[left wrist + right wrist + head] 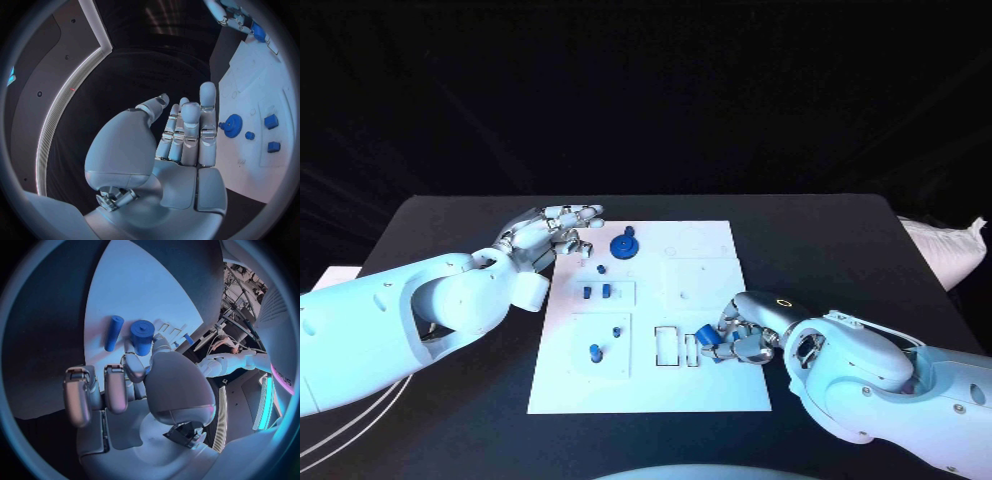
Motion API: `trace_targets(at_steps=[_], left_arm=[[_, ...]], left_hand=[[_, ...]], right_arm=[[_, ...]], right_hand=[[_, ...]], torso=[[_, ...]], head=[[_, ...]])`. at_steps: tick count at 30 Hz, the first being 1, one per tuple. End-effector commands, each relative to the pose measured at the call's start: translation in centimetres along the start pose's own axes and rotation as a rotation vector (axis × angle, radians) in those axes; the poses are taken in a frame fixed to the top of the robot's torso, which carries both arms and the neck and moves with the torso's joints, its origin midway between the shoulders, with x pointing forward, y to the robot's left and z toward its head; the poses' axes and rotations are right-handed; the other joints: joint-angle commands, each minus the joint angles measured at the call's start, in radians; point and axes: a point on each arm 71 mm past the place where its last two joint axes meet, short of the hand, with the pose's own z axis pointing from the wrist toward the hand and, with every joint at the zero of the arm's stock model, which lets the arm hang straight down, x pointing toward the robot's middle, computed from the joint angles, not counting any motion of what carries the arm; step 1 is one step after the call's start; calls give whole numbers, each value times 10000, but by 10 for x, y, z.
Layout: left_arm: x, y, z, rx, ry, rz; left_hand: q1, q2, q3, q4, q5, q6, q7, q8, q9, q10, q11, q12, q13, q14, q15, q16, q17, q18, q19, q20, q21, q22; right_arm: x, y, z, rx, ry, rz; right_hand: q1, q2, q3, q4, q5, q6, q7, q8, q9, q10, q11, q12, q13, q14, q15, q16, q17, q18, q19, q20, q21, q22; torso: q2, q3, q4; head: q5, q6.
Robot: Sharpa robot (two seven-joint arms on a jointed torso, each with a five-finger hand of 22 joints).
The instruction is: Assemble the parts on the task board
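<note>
The white task board [711,385] lies mid-table. On it are a blue gear [623,244] [233,124], two small blue blocks [596,292] [270,121] in a recess, and blue pegs [596,352]. My left hand [557,232] [184,135] hovers at the board's far left corner beside the gear, its fingers straight and holding nothing. My right hand [744,338] [134,385] hovers over the board's right side and pinches a short blue cylinder [711,338] [142,336] next to the slotted recess [678,347]. A thin blue pin [113,332] lies beside that cylinder.
A white bag [945,250] sits at the table's right edge. White cables [343,430] hang below my left arm. Black tabletop [459,240] surrounds the board on all sides.
</note>
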Motion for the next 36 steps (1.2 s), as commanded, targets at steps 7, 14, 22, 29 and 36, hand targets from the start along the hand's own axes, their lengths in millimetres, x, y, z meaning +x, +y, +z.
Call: trace_targets(at_steps=[7, 14, 22, 29, 36], left_arm=[[3, 0, 0, 41, 272, -28], [3, 0, 0, 38, 287, -28], [2, 1, 0, 24, 291, -36], [3, 1, 0, 13, 302, -43], [3, 1, 0, 6, 320, -50]], left_hand=[[-10, 79, -61, 14, 30, -63, 26, 37, -7, -60, 27, 62, 10, -63, 16, -21, -5, 161, -53, 20, -19, -9], [-14, 80, -71, 15, 28, -65, 27, 44, -7, -66, 27, 72, 11, -70, 17, -26, -23, 162, -56, 21, -33, -18], [-14, 80, -71, 15, 28, -65, 27, 44, -7, -66, 27, 72, 11, -70, 17, -26, -23, 162, -56, 21, -33, -18], [-12, 91, -78, 15, 29, -63, 24, 56, -6, -77, 27, 83, 12, -75, 18, -24, -31, 161, -53, 22, -30, -17], [-12, 91, -78, 15, 29, -63, 24, 56, -6, -77, 27, 83, 12, -75, 18, -24, -31, 161, -53, 22, -30, -17]], right_arm=[[10, -4, 2, 381, 419, -179], [4, -1, -1, 241, -379, 599], [-8, 5, -9, -44, -1233, 2054], [-5, 10, -8, -98, -551, 2708], [7, 21, -1, -127, 737, 2976]], right_hand=[[154, 279, -104, -48, 181, 258, -116, 195, 204, 97, -97, 84, 150, 628, -72, 59, 385, -74, 690, -121, 84, 2181], [528, 617, -8, -53, 1031, 441, -227, 322, 440, 226, -203, 173, 366, 658, -167, 142, 524, -106, 771, -212, 165, 2283], [692, 681, -18, -54, 1823, 434, -258, 297, 598, 259, -237, 108, 439, 659, -198, 145, 535, -113, 788, -253, 181, 2304], [705, 682, -23, -49, 1882, 436, -258, 292, 618, 266, -239, 104, 453, 661, -200, 151, 546, -117, 800, -256, 193, 2319], [618, 662, -84, -22, 1929, 413, -235, 266, 648, 260, -222, 67, 454, 662, -192, 153, 552, -116, 796, -255, 189, 2315]], torso=[[-6, -2, -10], [-6, 15, -20], [2, 8, -13], [2, -5, -7], [5, -5, 4]], head=[[44, -22], [71, -10], [69, 16], [77, 32], [105, -8]])
